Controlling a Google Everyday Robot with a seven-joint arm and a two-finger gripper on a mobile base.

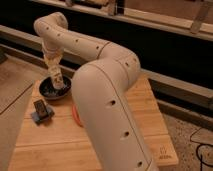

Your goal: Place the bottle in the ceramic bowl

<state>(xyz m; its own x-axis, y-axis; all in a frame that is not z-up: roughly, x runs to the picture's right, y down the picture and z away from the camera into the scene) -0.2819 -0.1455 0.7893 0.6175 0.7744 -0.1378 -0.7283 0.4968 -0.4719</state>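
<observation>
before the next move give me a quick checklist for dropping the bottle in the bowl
1. gripper over the ceramic bowl: ok, it hangs above the bowl.
2. bottle held in the gripper: ok.
3. Bottle bottom resting in the bowl: cannot tell.
4. Bowl sits flat on the wooden table: ok.
5. Dark block apart from the bowl: ok.
6. Red chilli clear of the bowl: ok, partly hidden by the arm.
</observation>
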